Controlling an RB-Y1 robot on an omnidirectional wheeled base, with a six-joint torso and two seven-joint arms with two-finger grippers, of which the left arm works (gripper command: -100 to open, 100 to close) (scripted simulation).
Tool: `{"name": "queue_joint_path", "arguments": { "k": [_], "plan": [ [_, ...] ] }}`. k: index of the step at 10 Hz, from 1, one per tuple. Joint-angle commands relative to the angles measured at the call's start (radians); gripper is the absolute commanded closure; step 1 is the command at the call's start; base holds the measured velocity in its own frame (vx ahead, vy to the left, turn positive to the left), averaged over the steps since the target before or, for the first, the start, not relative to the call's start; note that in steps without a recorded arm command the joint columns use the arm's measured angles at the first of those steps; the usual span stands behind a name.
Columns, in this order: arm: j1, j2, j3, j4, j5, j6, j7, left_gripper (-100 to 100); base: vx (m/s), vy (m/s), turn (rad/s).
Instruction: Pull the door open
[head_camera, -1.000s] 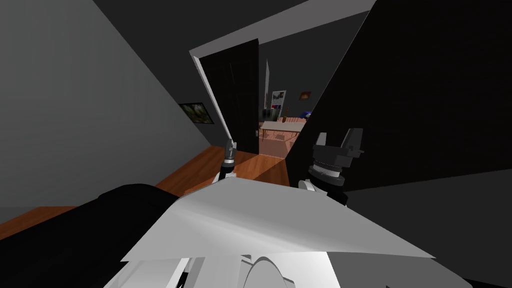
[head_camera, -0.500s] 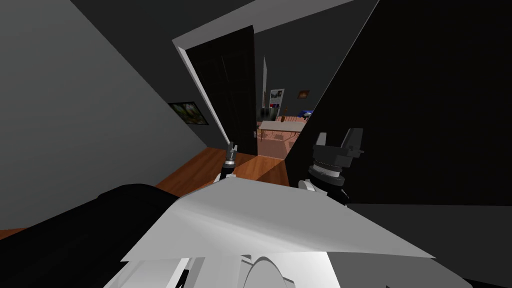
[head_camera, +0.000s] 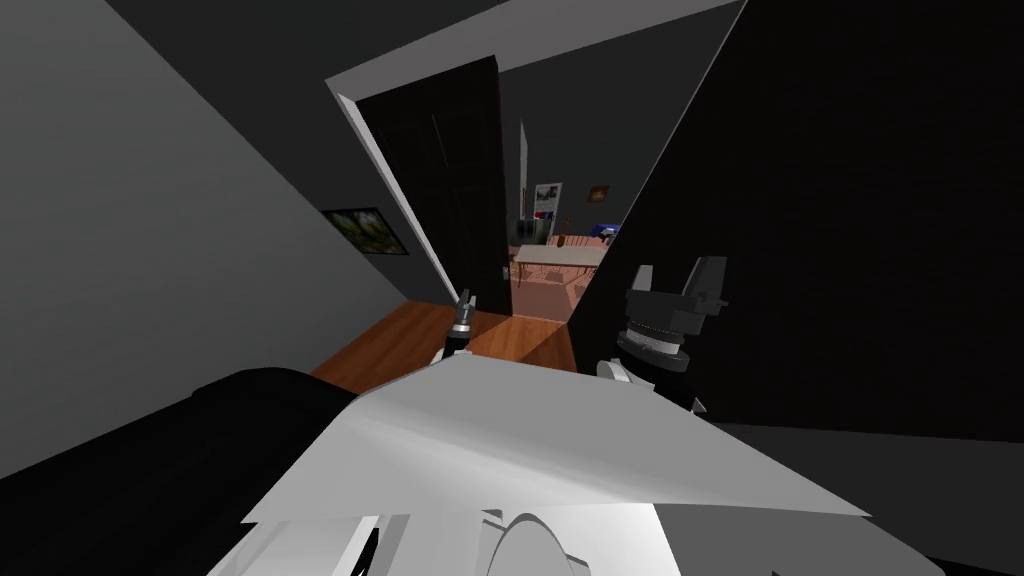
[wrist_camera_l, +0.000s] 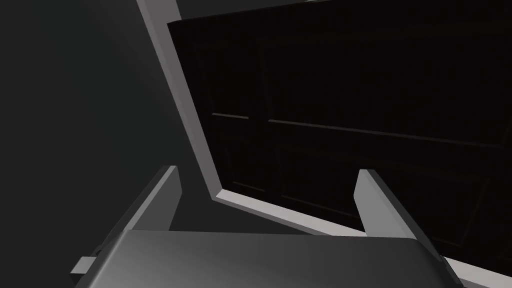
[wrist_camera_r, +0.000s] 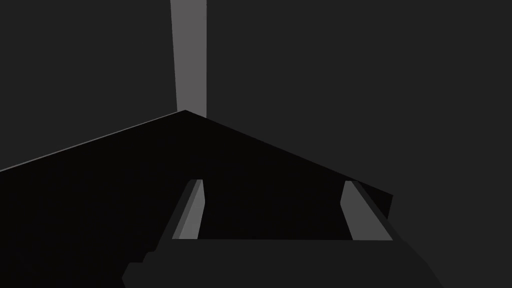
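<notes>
Door (head_camera: 440, 180), dark and panelled, stands tall in its white frame (head_camera: 403, 200) ahead, facing me, with a gap beside it onto a table (head_camera: 560, 255); the left gripper (head_camera: 463, 298) is near its foot. Left wrist view: jaws wide before the door's face. Right wrist view: the right gripper (wrist_camera_r: 272, 210) is spread wide over a black surface (wrist_camera_r: 100, 200).

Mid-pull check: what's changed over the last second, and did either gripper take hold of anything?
I turned: the whole head view swung, so the door frame, the dark panelled door and the wall picture slid left in it. That is my own move; whether the door itself swung I cannot tell. Nothing was gripped or let go. The left gripper and right gripper sit as before, fingers open, empty.
</notes>
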Motion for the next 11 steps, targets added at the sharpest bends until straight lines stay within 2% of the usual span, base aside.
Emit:
{"name": "queue_joint_path", "arguments": {
  "k": [1,11],
  "plan": [
    [-0.002,0.004,0.002,0.039,0.003,-0.01,0.006,-100,0.166,0.013,-0.061],
    [-0.034,0.024,0.017,0.232,0.023,-0.044,0.038,-100,0.115,0.001,-0.053]
  ]
}}
